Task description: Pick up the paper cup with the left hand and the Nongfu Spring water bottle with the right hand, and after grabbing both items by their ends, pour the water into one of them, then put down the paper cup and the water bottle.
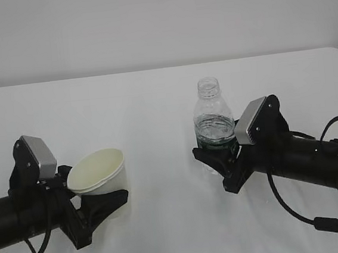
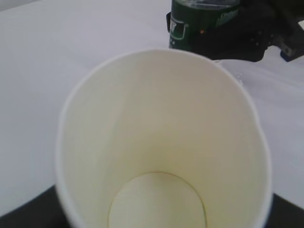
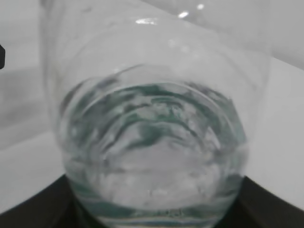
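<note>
The left hand [image 1: 99, 206] comes in low from the near left, its two black fingers spread about as wide as the paper cup [image 1: 99, 171] and closed around the cup's lower part. The cup sits tilted, its mouth leaning up and toward the far left, so the pale cream inside shows. In the left wrist view the cup [image 2: 164, 142] fills almost the whole picture, and its round bottom looks dry and bare. Whether the cup's base is touching the white table [image 1: 155, 104] or lifted just off it I cannot tell.

The right hand [image 1: 217, 161] reaches in from the near right and grips the Nongfu Spring water bottle [image 1: 213, 119] around its lower half, fingers held moderately wide to fit the body. The bottle stands upright, capless, its threaded neck at the top. The water [image 1: 214, 126] reaches clearly above the label's upper edge; in the right wrist view the water [image 3: 152, 156] shows as a rippled surface seen through the clear bottle [image 3: 152, 71] wall.

The cup and bottle are well apart, cup to the left, bottle to the right and a little farther back.

The dark green label [image 2: 190, 28] carries white print, but it is too small and cut off to read.
</note>
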Action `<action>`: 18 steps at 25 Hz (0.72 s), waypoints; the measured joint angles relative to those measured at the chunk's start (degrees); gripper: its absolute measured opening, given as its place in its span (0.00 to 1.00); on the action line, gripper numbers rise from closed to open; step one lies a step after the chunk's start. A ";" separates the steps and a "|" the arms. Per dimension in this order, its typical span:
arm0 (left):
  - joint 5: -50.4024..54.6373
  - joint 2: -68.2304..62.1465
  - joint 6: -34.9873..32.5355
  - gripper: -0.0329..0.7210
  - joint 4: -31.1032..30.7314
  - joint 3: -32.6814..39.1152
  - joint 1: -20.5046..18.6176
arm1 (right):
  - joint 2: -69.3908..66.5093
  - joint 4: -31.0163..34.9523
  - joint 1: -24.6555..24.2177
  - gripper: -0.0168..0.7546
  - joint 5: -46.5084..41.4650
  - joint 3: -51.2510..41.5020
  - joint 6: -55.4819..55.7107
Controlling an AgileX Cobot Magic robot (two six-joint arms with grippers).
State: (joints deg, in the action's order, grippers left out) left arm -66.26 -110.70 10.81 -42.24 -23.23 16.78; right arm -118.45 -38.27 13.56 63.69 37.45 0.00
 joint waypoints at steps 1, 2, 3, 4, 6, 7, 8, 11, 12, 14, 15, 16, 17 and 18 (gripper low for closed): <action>0.00 0.00 0.57 0.66 -0.92 -0.56 0.00 | 0.00 -0.11 0.00 0.61 0.00 0.00 0.00; 0.00 0.00 1.33 0.66 -1.92 -1.27 0.00 | 0.00 -0.11 0.00 0.61 0.00 0.00 0.00; 0.00 0.00 1.87 0.66 -2.83 -2.00 0.00 | 0.00 -0.20 0.00 0.61 0.00 0.00 0.00; 0.00 0.00 2.50 0.66 -3.53 -2.61 0.00 | 0.00 -0.20 0.00 0.61 0.00 0.00 0.00; 0.00 0.00 3.27 0.66 -5.31 -3.86 0.00 | 0.00 -0.59 0.00 0.61 0.00 0.00 0.00; 0.00 0.00 3.69 0.66 -5.95 -4.40 0.00 | 0.00 -0.73 0.00 0.61 0.00 0.00 0.00; 0.00 0.00 3.97 0.66 -6.35 -4.78 0.11 | 0.00 -0.85 0.00 0.61 0.00 0.00 0.00; 0.93 0.00 5.09 0.66 -7.64 -6.64 1.40 | 0.00 -1.06 0.00 0.61 0.00 0.00 0.00; 1.90 0.00 5.20 0.66 -8.08 -7.32 2.19 | 0.00 -1.06 0.00 0.61 0.00 0.00 0.00; 3.26 0.00 5.42 0.66 -8.65 -8.49 3.75 | 0.00 -1.19 0.00 0.61 0.00 0.00 0.00; 3.64 0.00 5.42 0.66 -8.79 -8.86 4.54 | 0.00 -1.31 0.00 0.61 0.00 0.00 0.00; 3.97 0.00 5.53 0.66 -8.92 -9.27 5.22 | 0.09 -1.55 0.00 0.61 0.00 0.00 0.00; 4.08 0.00 5.53 0.66 -8.92 -9.73 5.76 | 0.09 -1.84 0.00 0.61 0.00 0.00 0.00; 4.20 0.00 5.65 0.66 -8.92 -9.97 6.34 | 0.09 -2.14 0.00 0.61 0.00 0.00 0.00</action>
State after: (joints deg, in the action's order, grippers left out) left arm -62.06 -110.70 16.46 -51.17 -33.20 23.12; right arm -118.36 -40.41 13.56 63.69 37.45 0.00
